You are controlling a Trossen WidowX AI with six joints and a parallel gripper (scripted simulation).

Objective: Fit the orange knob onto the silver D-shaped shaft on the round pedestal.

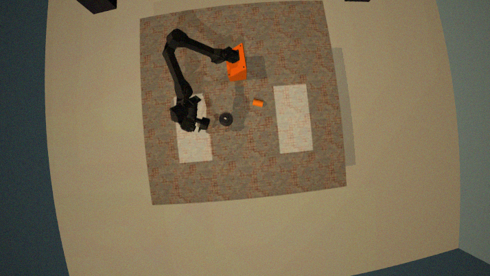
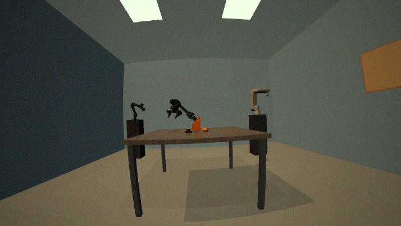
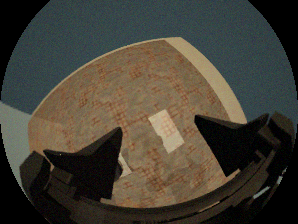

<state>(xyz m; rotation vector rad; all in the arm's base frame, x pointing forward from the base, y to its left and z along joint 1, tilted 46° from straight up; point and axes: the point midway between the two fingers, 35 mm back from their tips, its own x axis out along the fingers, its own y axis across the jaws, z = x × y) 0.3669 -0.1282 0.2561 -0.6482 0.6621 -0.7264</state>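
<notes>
The orange knob [image 1: 258, 103] [image 2: 205, 129] lies on its side on the table, to the right of the pedestal in the top and exterior views. Its hole cannot be made out. The dark round pedestal [image 1: 226, 123] [image 2: 188, 131] stands on the table with the small silver shaft [image 1: 225, 118] [image 2: 188, 129] upright at its middle; the shaft's flat side is too small to tell. My gripper [image 1: 198, 126] [image 2: 173, 116] [image 3: 159, 124] is open and empty, high above the table and left of the pedestal, away from the knob. The knob does not show in the wrist view.
The orange wedge-shaped arm mount [image 1: 237, 70] [image 2: 196, 126] stands behind the knob and pedestal. Pale rectangles lie on the table at right [image 1: 293, 118] and left [image 1: 194, 149] in the top view. Two other arms stand on dark columns [image 2: 135, 127] [image 2: 257, 126] beyond the table.
</notes>
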